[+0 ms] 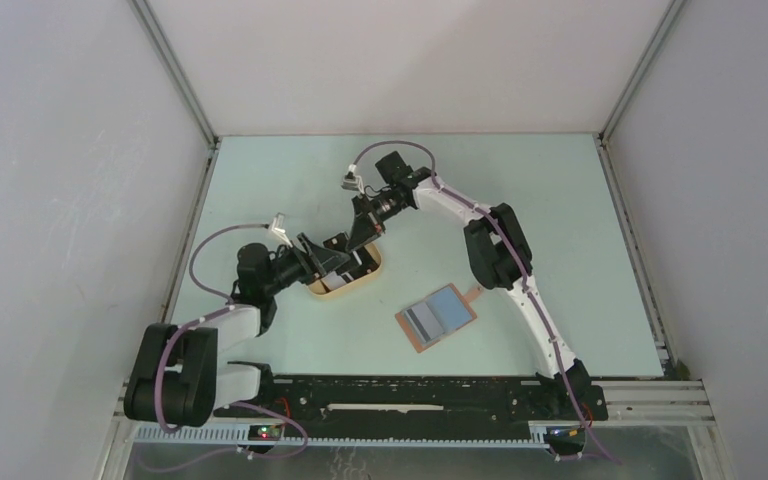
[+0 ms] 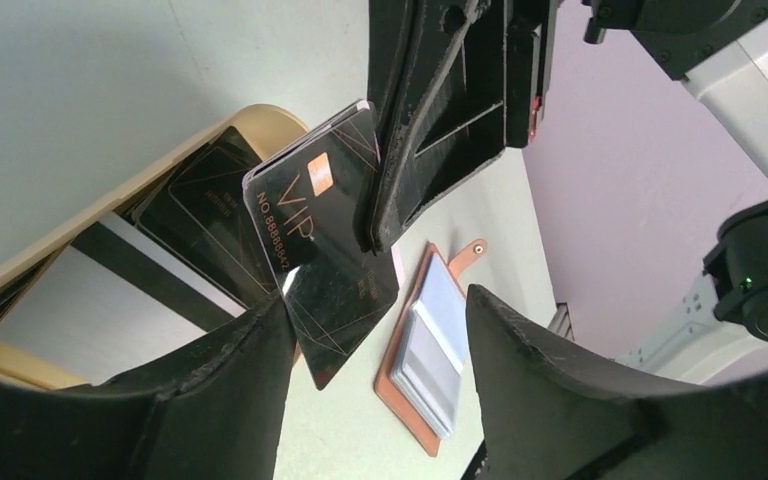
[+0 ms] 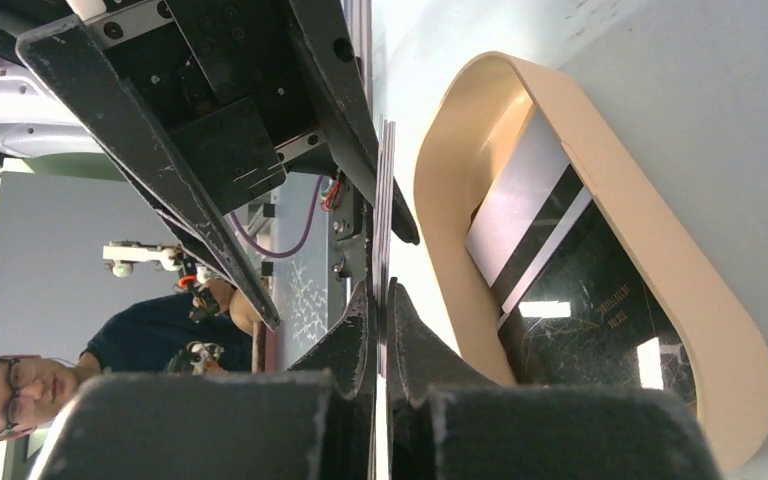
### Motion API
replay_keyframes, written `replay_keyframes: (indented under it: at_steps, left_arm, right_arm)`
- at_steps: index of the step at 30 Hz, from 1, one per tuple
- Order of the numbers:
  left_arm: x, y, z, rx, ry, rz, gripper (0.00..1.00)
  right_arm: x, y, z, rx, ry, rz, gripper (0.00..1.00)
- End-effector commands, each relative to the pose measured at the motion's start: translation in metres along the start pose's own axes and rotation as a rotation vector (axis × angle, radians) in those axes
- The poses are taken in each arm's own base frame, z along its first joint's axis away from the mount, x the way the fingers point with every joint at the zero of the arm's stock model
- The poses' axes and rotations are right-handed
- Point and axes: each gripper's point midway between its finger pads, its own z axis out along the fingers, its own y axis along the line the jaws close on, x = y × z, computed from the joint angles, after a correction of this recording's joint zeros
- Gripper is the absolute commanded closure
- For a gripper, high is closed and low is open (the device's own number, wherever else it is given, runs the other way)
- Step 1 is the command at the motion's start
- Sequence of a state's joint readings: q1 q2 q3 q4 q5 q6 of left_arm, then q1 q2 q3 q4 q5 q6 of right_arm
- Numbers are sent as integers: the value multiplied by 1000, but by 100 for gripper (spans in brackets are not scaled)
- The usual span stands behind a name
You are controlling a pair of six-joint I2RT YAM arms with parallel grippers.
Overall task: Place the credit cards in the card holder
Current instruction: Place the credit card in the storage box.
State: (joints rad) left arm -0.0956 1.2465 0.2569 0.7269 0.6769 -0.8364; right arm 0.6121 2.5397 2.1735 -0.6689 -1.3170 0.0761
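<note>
The tan oval tray (image 1: 338,287) holds a black credit card (image 2: 200,205) and a grey-white striped one (image 2: 110,300); both also show in the right wrist view, black (image 3: 600,340) and striped (image 3: 520,210). My right gripper (image 1: 365,238) is shut on a black "VIP" card (image 2: 315,225), held upright on edge just above the tray and seen edge-on (image 3: 383,190) between its fingers (image 3: 380,300). My left gripper (image 2: 378,300) is open beside this card, its left finger close to the card's lower edge. The card holder (image 1: 437,317) lies open, blue pockets up (image 2: 430,350).
The tray's rim (image 3: 660,250) curves close to my right fingers. Both arms crowd over the tray at the table's left middle. The enclosure walls stand at left, right and back. One person shows beyond the table in the right wrist view.
</note>
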Motion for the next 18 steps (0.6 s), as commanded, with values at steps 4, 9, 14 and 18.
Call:
replay_keyframes:
  at_steps: [4,9,14,18]
  left_arm:
    - [-13,-2,7,-48,-10,65,33]
    - [-10,-1,8,-35,-16,31,37]
    - [-11,-11,12,35,-10,3,78]
    - [-8,-14,14,69,7,5,100]
  right_arm:
    - [-15,36,-1,13,-15,-62,100]
    - [-15,43,-1,-14,-16,-59,100]
    - [-15,43,-1,-18,-16,-55,100]
    - [-14,46,-4,-46,-14,-61,100]
